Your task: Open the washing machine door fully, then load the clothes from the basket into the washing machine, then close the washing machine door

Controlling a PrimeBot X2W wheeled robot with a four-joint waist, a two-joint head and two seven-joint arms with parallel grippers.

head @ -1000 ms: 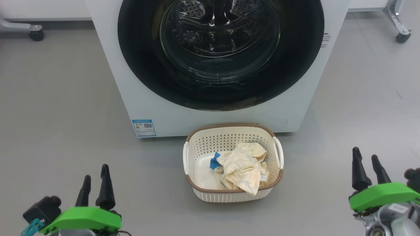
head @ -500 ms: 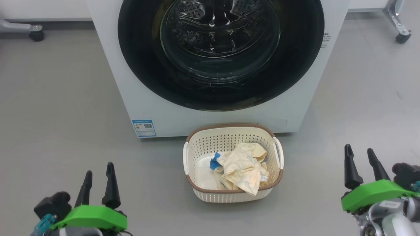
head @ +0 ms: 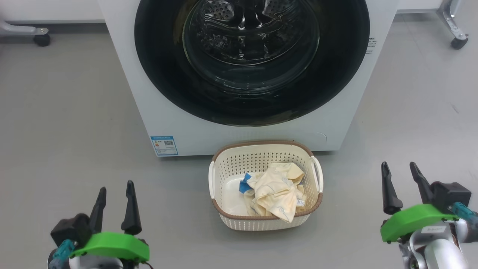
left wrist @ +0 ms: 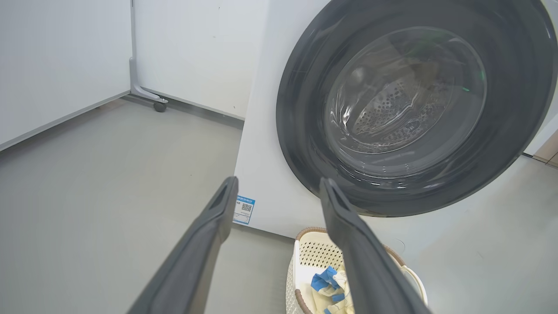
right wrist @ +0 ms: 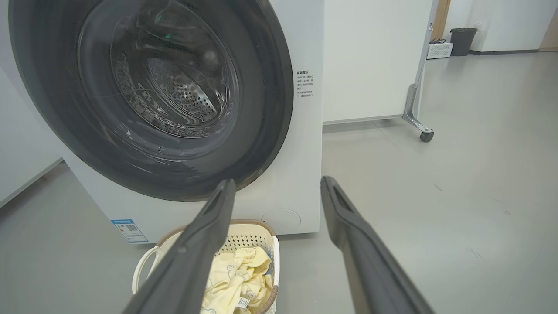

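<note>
On the grey floor (head: 67, 112) the basket (head: 261, 143) of clothes (head: 276, 190) sits just below the shut washing machine door (head: 160, 74), left gripper (head: 115, 188) and right gripper (head: 399, 168) spread, empty, well back: I'd hook the rim's edge, swinging it above the basket

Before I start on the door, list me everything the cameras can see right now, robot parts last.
washing machine: one, white, on the floor straight ahead
washing machine door: one, black rim with clear glass, shut on the machine's front
label sticker: one, blue, low on the machine's front, left side
basket: one, cream with brown rim, on the floor in front of the machine
clothes: a small heap, number unclear, pale yellow with blue, in the basket's right half
wheeled frame feet: two, grey with black casters, on the floor either side of the machine
waste bin: one, dark, far back in the right wrist view
left gripper: one, dark fingers, open, empty, lower left
right gripper: one, dark fingers, open, empty, lower right
</note>
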